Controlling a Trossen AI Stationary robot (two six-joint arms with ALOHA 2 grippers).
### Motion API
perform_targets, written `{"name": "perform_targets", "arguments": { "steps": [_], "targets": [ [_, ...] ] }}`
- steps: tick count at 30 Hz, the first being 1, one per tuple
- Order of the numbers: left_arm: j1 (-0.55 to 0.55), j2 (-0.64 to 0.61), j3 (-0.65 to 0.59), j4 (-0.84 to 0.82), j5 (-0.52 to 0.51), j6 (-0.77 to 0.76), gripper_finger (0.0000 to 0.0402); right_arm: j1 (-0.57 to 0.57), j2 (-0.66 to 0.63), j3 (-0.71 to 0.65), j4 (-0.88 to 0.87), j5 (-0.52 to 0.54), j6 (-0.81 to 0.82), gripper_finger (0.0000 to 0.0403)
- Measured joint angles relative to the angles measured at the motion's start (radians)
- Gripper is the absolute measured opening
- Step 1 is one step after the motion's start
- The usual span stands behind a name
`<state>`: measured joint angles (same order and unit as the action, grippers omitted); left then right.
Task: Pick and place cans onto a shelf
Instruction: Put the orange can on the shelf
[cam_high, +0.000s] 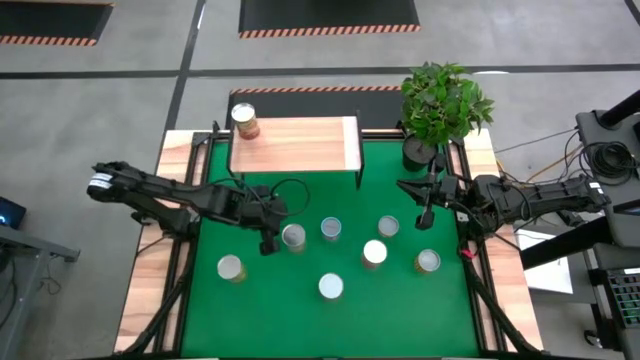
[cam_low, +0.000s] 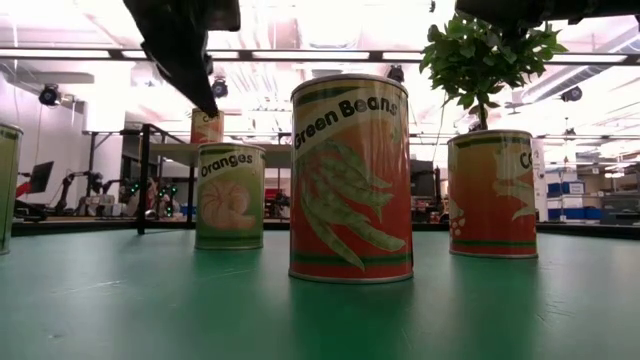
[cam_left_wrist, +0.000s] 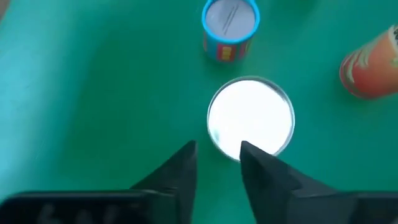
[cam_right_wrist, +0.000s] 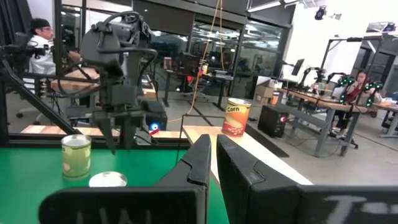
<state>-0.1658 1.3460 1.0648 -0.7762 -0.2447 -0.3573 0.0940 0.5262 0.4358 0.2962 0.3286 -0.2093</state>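
Note:
Several cans stand on the green mat (cam_high: 270, 310), and one can (cam_high: 245, 120) stands on the far left corner of the pale-wood shelf (cam_high: 300, 148); that can also shows in the right wrist view (cam_right_wrist: 236, 117). My left gripper (cam_high: 268, 243) hangs above the mat with its fingers pointing down and a narrow gap between them. It is just left of a silver-topped can (cam_high: 293, 237) (cam_left_wrist: 250, 118) and touches nothing. My right gripper (cam_high: 424, 218) (cam_right_wrist: 214, 146) is shut and empty over the mat's right side, near the plant pot.
A potted plant (cam_high: 443, 100) in a black pot (cam_high: 420, 152) stands at the far right, beside the shelf. Cans crowd the mat's middle: a blue-sided can (cam_left_wrist: 230, 28), a Green Beans can (cam_low: 350, 180) and an Oranges can (cam_low: 230, 195). People sit in the room beyond the table.

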Motion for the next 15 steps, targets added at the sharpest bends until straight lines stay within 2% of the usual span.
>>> {"name": "perform_targets", "arguments": {
  "steps": [9, 15],
  "targets": [
    [-0.012, -0.001, -0.016, 0.13, 0.015, -0.02, 0.0289, 0.0, 0.0, 0.0, -0.012, 0.001, -0.005, 0.0018],
    [-0.06, -0.001, -0.069, 0.227, 0.021, -0.025, 0.0346, 0.0, 0.0, 0.0, -0.026, 0.003, -0.012, 0.0018]
  ]
}}
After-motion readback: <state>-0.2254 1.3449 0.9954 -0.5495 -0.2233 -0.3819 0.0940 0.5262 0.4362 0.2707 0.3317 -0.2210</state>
